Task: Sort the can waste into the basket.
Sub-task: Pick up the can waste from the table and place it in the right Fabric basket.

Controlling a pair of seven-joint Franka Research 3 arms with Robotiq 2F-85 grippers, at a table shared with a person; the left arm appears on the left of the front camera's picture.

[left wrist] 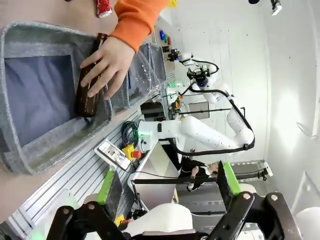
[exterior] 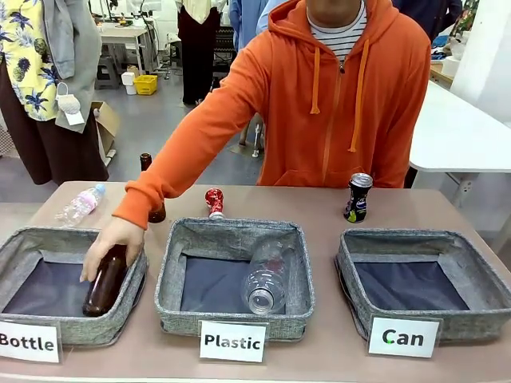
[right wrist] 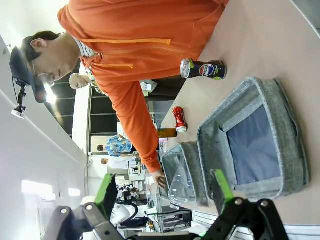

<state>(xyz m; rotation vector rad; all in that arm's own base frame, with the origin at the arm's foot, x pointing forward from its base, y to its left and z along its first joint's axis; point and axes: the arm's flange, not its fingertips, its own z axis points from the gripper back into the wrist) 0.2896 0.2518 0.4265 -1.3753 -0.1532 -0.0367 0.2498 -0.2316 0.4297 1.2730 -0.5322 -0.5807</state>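
Two cans sitting outside their basket as both grippers are hanging open

Two drink cans are sitting on the table (exterior: 319,203) while both of the robot's jaws are standing spread wide and gripping nothing. Looking along the right gripper (right wrist: 161,179), the grey Can basket (right wrist: 280,100) is lying just beyond the tip of one green-padded finger (right wrist: 220,184), nearer to these jaws than anything else on the table. The black can (right wrist: 202,69) is standing upright past that basket's far wall, farther out from the jaws and apart from the basket. The crushed red can (right wrist: 178,119) is sitting farther off again, roughly straight out from the gap between the two fingers, just behind the Plastic basket (exterior: 231,227), where a clear plastic bottle (exterior: 266,279) is lying. The left gripper (left wrist: 165,172) is likewise showing its fingers far apart around open air. The Bottle basket (left wrist: 50,145) is lying well beyond these jaws and off to one side. A person in an orange hoodie is reaching a hand (left wrist: 105,65) into it and holding a brown bottle (left wrist: 87,100) against its side wall. The red can is showing past that basket, at the far end of the left jaws' outlook
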